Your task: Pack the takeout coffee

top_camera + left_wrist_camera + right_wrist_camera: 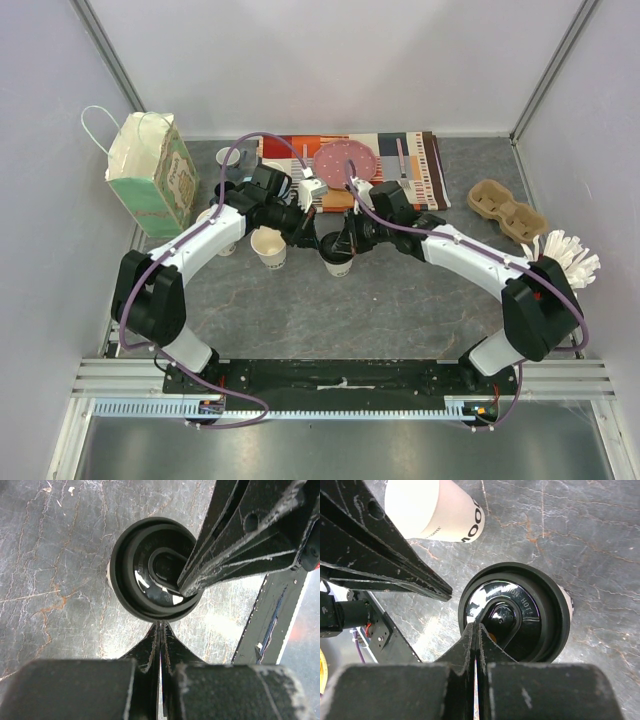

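A cream paper cup [339, 264] stands mid-table with a black lid [336, 246] on it. The lid shows in the left wrist view [132, 587] and the right wrist view [547, 607]. My left gripper [312, 232] is shut and empty, its tips [161, 623] at the lid's rim. My right gripper [347, 240] is shut and empty, its tips [477, 626] resting on the lid's top. A second cream cup [270, 247] stands open without a lid to the left. It also shows in the right wrist view [432, 510] with dark print on its side.
A green-and-white paper bag [150, 175] stands at the back left. A brown pulp cup carrier [508, 212] lies at the right, with white cutlery [566, 258] near it. A pink plate [345, 165] sits on a striped cloth [425, 165]. A mug [228, 158] stands behind the left arm.
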### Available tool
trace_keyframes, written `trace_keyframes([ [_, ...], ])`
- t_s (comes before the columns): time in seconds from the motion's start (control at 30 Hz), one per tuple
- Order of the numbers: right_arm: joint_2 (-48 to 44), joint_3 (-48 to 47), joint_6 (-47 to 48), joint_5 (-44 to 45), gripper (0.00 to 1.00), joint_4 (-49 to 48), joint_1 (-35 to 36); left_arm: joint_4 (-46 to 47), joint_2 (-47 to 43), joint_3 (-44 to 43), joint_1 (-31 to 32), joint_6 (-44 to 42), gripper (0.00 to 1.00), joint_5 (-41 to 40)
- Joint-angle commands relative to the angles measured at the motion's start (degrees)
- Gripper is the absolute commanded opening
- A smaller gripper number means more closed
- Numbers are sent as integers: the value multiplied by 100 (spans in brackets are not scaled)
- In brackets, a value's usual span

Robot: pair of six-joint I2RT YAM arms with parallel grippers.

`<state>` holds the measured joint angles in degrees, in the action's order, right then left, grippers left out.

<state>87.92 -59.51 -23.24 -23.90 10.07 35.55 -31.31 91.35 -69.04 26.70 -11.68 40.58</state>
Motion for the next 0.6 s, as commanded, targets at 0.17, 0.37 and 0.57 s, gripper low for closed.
trace_keyframes([
  [0.17, -178, -500, 233, 237, 0, 725, -66, 28, -12, -119, 2, -203, 2, -15],
  [0.37, -267, -1106, 381, 367, 13, 874, -66, -165, 14, -330, 2, -264, 2, -102],
  [0.57, 339, -1959, 672, 1186, 35, 1463, -258, -297, -56, -67, -24, -352, 2, -243],
])
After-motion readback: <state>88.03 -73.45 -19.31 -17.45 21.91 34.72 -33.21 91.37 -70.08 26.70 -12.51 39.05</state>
